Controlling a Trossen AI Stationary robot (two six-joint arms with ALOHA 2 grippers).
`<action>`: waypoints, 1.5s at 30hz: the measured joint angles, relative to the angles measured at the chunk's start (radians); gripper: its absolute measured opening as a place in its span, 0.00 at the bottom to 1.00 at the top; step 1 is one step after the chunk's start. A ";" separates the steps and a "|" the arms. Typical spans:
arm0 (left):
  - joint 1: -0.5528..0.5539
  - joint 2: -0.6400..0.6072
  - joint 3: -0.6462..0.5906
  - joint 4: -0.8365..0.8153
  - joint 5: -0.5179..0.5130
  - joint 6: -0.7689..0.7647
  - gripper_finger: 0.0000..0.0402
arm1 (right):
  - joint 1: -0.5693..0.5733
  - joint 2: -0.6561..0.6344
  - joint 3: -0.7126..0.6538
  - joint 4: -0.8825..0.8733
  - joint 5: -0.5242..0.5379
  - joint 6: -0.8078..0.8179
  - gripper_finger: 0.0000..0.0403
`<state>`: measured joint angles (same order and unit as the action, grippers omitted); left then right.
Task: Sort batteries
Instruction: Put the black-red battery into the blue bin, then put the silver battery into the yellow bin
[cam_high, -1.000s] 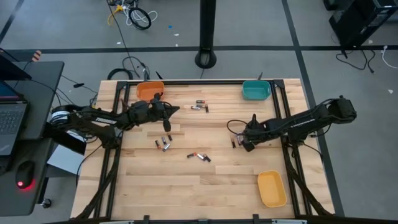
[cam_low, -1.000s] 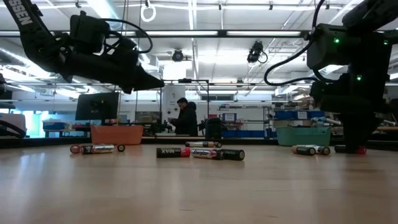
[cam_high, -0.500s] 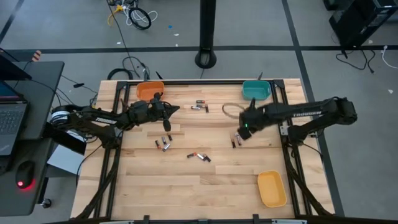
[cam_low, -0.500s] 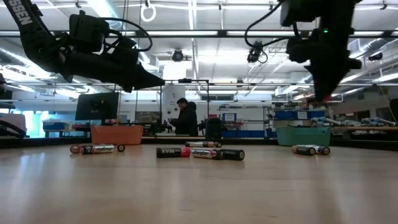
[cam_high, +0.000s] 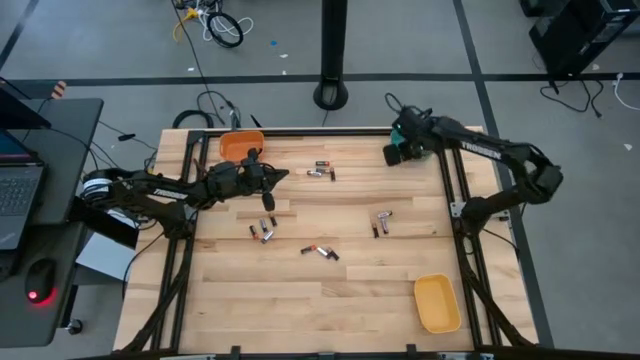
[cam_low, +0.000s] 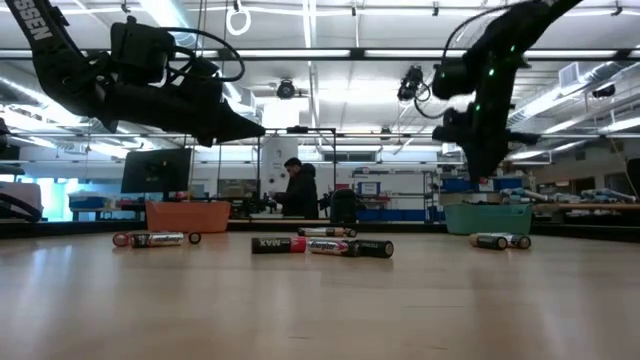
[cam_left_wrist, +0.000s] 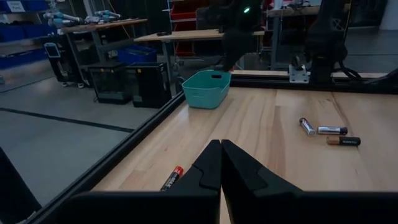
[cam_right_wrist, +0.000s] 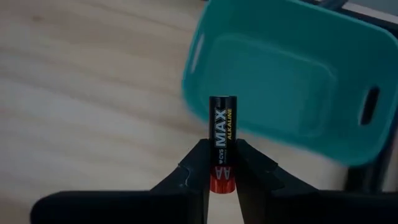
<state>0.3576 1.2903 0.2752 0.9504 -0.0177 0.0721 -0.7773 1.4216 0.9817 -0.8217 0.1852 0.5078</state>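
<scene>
The right gripper (cam_right_wrist: 222, 163) is seen clamped on a black AA battery (cam_right_wrist: 223, 138) with a red end, marked MAX ALKALINE, held upright between the fingers (cam_right_wrist: 252, 167) in the right wrist view. In the high view the right gripper (cam_high: 395, 152) is placed at the table's far edge, just beside the teal bin (cam_high: 412, 150), with the arm reaching over that bin. In the right wrist view the teal bin (cam_right_wrist: 292, 93) is shown beyond the held battery, slightly to one side of it, and nothing can be made out inside. The left gripper (cam_high: 281, 176) is held above the table near the orange bin (cam_high: 238, 146), fingers pressed together with nothing between them, as shown in the left wrist view (cam_left_wrist: 221, 165). Loose batteries are left on the wooden table (cam_high: 350, 300): a small cluster near the far edge (cam_high: 320, 170), a group beneath the left gripper (cam_high: 264, 228), three at the middle (cam_high: 320, 251), and three on the right side (cam_high: 381, 223). A yellow bin (cam_high: 437, 303) is set at the near right corner. In the low view the batteries (cam_low: 320, 244) are seen lying flat on the tabletop, and a person (cam_low: 298, 190) is seen far behind the table.
</scene>
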 joint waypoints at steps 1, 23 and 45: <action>0.000 0.000 0.000 0.000 0.000 0.002 0.03 | -0.022 0.022 0.000 0.012 -0.001 -0.010 0.15; 0.000 0.000 0.000 -0.001 0.000 0.003 0.03 | -0.203 0.247 0.000 0.055 -0.007 -0.022 0.17; 0.000 0.000 0.000 -0.002 0.000 0.003 0.03 | -0.241 0.241 0.048 0.016 -0.103 -0.102 0.25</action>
<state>0.3577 1.2900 0.2752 0.9485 -0.0177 0.0750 -1.0187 1.6625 1.0296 -0.8053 0.0818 0.4054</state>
